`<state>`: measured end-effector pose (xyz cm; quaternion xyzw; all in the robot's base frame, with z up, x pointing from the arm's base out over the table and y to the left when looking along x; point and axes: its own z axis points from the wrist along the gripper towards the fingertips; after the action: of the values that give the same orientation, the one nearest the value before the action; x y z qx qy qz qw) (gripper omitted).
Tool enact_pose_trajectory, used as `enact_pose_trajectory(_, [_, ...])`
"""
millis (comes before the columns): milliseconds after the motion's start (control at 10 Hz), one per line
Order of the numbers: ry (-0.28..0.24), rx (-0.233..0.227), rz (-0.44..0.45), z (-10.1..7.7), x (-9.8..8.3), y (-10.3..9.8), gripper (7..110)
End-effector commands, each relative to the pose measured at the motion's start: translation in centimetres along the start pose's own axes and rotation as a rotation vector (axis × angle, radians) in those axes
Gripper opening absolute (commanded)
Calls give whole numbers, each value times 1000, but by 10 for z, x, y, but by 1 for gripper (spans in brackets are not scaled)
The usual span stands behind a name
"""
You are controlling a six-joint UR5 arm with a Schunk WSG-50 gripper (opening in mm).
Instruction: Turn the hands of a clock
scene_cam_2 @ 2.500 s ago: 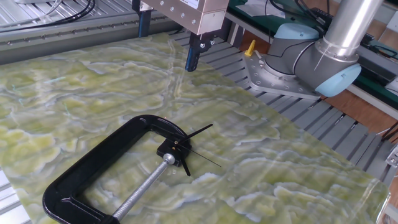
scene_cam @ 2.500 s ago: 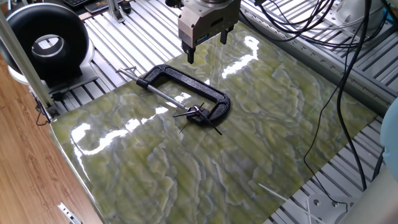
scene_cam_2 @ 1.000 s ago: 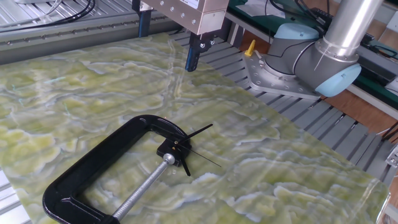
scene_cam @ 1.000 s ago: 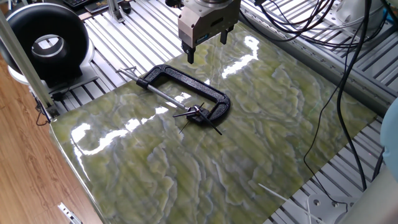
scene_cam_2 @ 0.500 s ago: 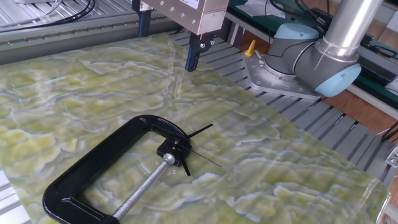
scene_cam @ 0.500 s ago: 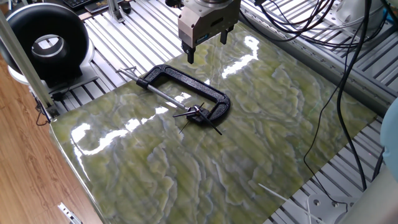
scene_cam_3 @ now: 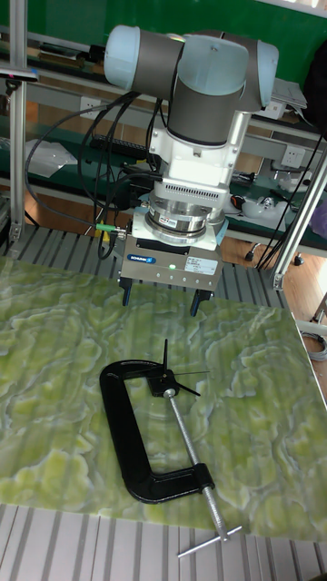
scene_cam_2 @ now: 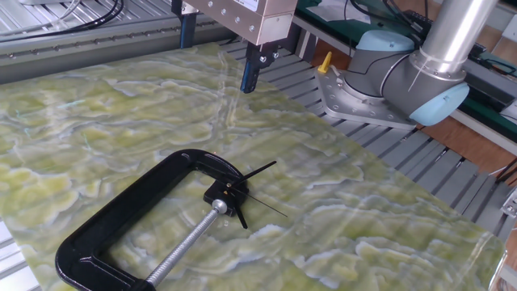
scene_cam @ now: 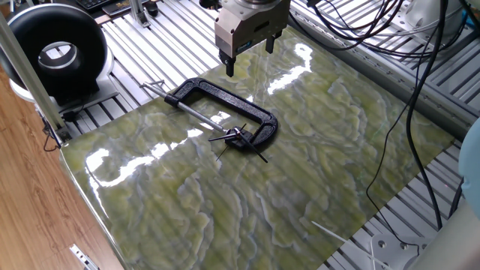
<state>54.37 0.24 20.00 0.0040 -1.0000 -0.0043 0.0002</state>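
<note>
The gripper (scene_cam_3: 161, 298) hangs above the far part of the table (scene_cam: 337, 150). It is a boxy, silvery metal block under a ribbed round flange. Its jaws are spread wide and pinch nothing. The two fingers (scene_cam: 230, 66) are dark, narrow, straight bars pointing down, clear of the surface and well apart from the clamp.

The table top is a glossy sheet with a marbled pattern of green, yellow and grey, bright with lamp reflections. It lies on a bed of ribbed aluminium slats.

A black C-clamp (scene_cam_2: 121, 212) lies flat on the sheet. Its cast frame is smooth and rounded, and its threaded silvery screw rod (scene_cam_2: 182, 246) ends in a thin cross-bar handle.

The clock (scene_cam: 238, 136) sits in the mouth of the clamp, between the tip of the rod and the frame's end. It is a small black hub with no dial. The hands (scene_cam_2: 257, 172) fan out from it just above the sheet as thin black needles of unequal length. One is broader and tapered, and another is hair-thin.

A round black ring-shaped device (scene_cam: 52, 45) with a matt shell stands off the sheet at one corner. A thin white stick (scene_cam: 330, 231) lies near the opposite edge.
</note>
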Motion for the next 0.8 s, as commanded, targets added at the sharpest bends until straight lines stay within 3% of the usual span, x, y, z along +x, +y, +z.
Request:
enact_pose_trajectory(0, [0, 0, 0, 0, 0, 2, 107])
enact_pose_trajectory(100, [18, -51, 180, 2, 3, 17, 107])
enact_pose_trajectory(200, [17, -54, 180, 4, 1, 19, 7])
enact_pose_trajectory(700, [15, -54, 176, 7, 0, 19, 7])
